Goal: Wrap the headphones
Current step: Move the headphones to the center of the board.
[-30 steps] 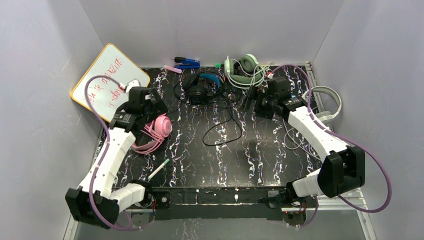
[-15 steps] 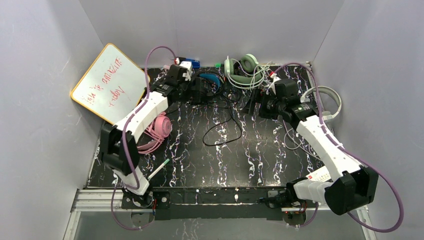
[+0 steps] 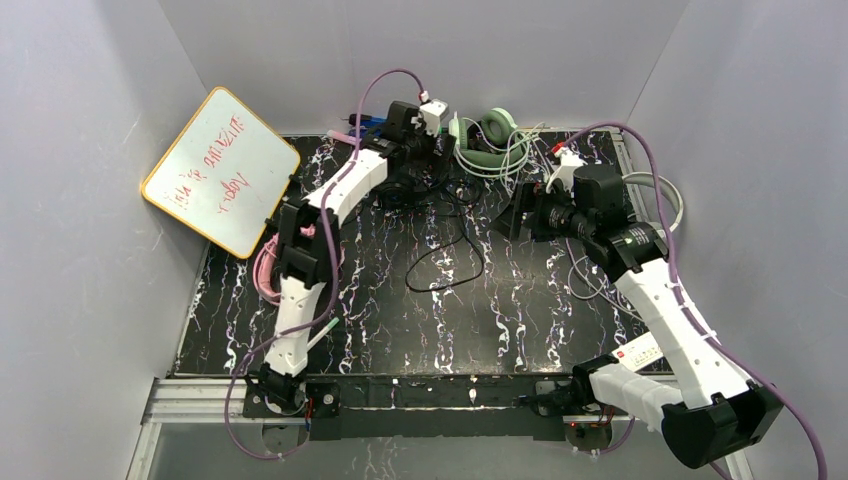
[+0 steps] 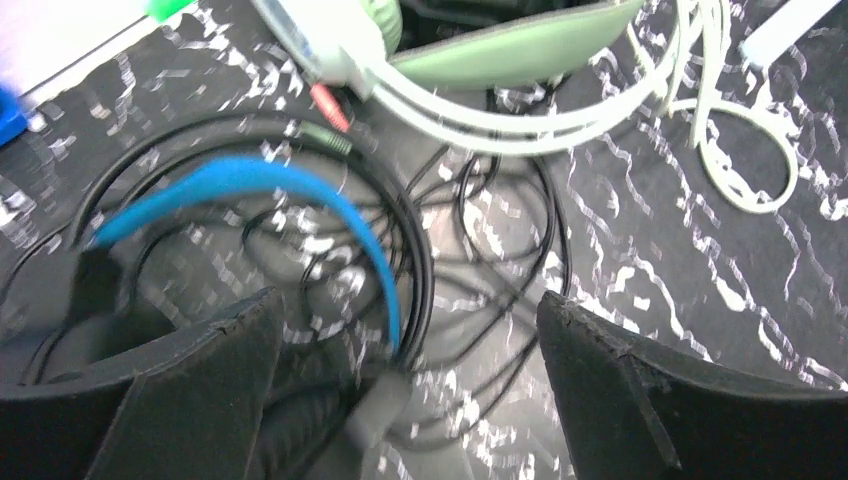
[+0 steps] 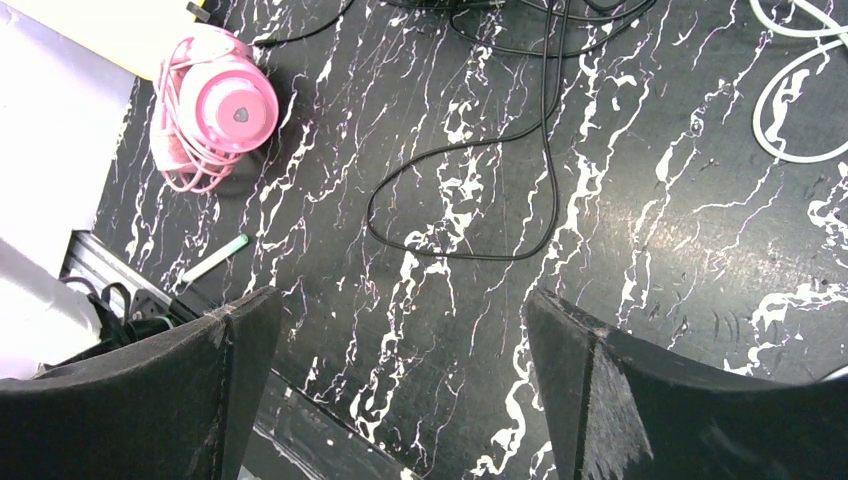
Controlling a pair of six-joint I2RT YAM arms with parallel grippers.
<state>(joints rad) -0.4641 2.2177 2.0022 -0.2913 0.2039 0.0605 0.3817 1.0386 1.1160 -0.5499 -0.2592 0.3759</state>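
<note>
The black-and-blue headphones (image 4: 250, 180) lie at the back of the table with their black cord (image 3: 445, 262) trailing in loose loops toward the middle. My left gripper (image 3: 418, 165) hovers just above them, open and empty; in the left wrist view (image 4: 410, 380) the blue headband sits between its fingers. The pink headphones (image 5: 220, 115) lie at the left with the pink cord wound round them, mostly hidden behind the left arm in the top view (image 3: 265, 272). A pale green and white headset (image 3: 485, 140) lies at the back. My right gripper (image 3: 515, 215) is open and empty above the table.
A whiteboard (image 3: 220, 170) leans at the back left. A green-capped pen (image 5: 215, 258) lies near the front left. A white headband (image 3: 665, 200) and white cord loops (image 5: 800, 110) lie at the right edge. A blue object (image 3: 368, 125) sits against the back wall.
My left arm has swung from the pink headphones at the left to the back, over the black-and-blue headphones. My right arm has risen a little.
</note>
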